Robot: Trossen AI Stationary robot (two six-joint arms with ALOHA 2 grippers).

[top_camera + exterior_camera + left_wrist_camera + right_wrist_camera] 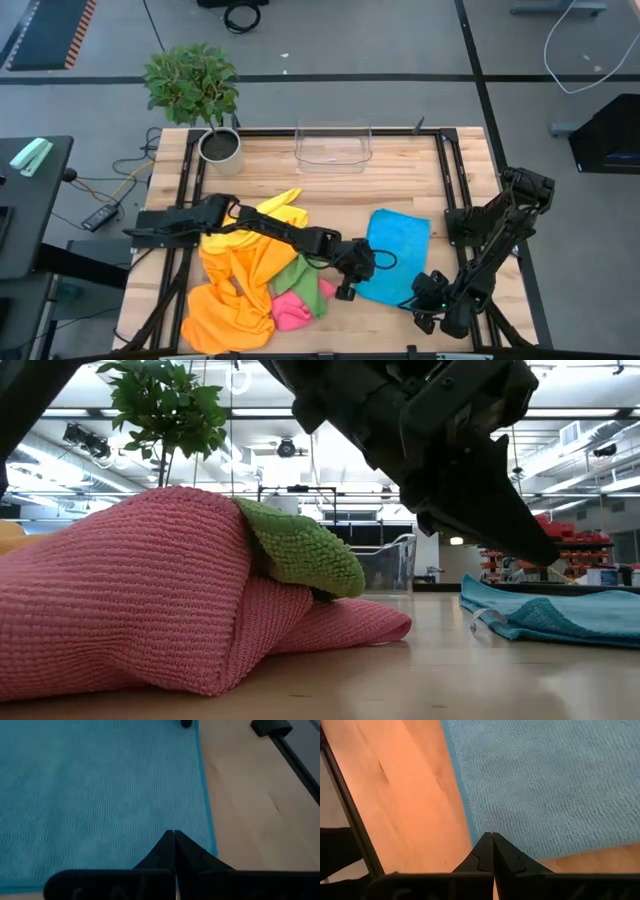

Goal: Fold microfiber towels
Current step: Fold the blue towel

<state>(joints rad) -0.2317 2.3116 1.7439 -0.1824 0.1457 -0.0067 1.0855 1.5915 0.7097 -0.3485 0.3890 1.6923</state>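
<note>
I have both grippers, left (347,291) and right (424,318), clenched empty at the blue towel's (395,250) near corners. Shut fingers may just drag and bunch the cloth.

High view: overhead, straight down on the whole bench (330,190). Low view: bench level, looking across, close behind the pink towel (150,600). Both wrist views: very close, angled down. All four share the blue towel (398,255).
</note>
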